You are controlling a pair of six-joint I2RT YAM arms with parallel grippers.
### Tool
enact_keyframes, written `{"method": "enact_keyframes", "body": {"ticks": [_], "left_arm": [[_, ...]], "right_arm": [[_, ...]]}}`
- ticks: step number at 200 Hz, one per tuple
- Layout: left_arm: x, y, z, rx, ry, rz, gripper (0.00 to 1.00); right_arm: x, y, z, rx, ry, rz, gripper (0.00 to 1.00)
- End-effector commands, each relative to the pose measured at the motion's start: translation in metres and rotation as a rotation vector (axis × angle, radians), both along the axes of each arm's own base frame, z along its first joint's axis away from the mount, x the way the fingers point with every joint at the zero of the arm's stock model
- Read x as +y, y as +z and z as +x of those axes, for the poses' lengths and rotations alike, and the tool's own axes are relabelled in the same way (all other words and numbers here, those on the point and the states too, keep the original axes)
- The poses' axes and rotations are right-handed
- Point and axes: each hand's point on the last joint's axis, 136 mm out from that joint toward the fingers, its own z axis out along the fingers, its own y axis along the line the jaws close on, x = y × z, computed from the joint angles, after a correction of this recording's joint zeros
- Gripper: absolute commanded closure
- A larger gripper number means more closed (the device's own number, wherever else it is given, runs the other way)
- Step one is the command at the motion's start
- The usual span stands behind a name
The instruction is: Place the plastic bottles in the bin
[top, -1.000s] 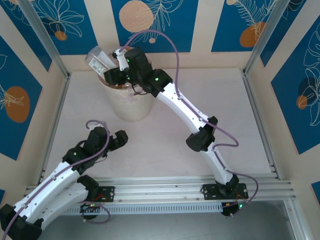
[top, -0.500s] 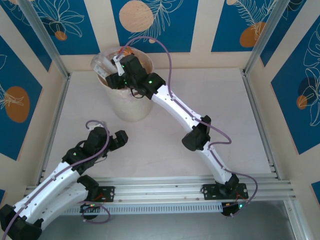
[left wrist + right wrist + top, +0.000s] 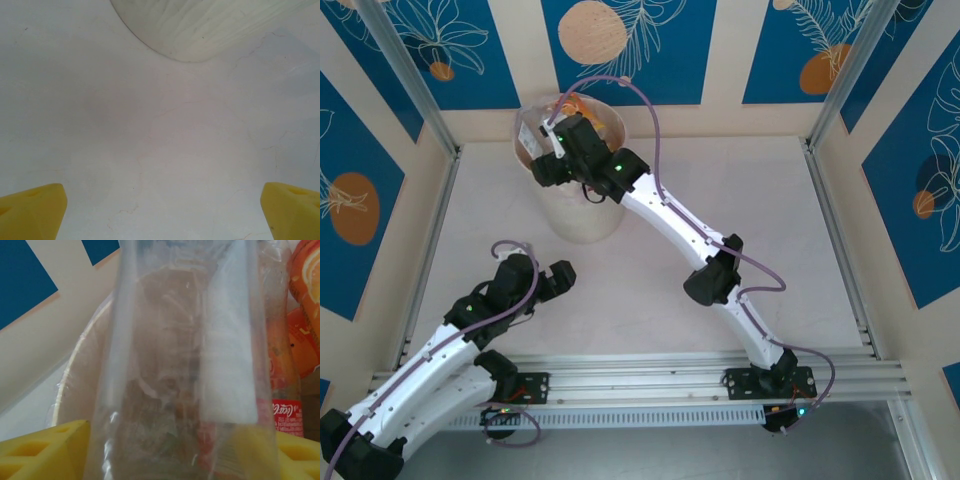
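The clear bottle (image 3: 185,365) stands between the right gripper's (image 3: 175,455) yellow fingers (image 3: 45,445). Its long axis runs straight out from the claw, over the mouth of the bin (image 3: 582,222) at the far left of the table (image 3: 150,125). Orange- and red-labelled bottles (image 3: 300,340) lie inside. I cannot tell whether the jaws clamp it or are loose around it. The left gripper (image 3: 160,210), spread wide, hangs nearer, well apart from the bin. The drop looks to be the right arm's job.
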Motion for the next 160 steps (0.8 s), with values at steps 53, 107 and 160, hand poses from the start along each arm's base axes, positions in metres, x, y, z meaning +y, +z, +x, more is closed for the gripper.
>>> {"method": "enact_keyframes", "body": {"ticks": [53, 107, 160], "left_arm": [[0.008, 0.0, -0.003, 0.001, 0.018, 0.018, 0.0], [0.01, 0.003, -0.002, -0.007, 0.019, 0.03, 0.0], [0.012, 0.013, 0.001, -0.033, 0.019, 0.045, 0.01]], "right_arm": [[-0.009, 0.085, -0.007, -0.195, 0.036, 0.101, 0.19], [-0.008, 0.11, -0.015, -0.231, 0.071, 0.166, 0.23], [0.006, 0.104, -0.014, -0.228, 0.12, 0.191, 0.46]]}}
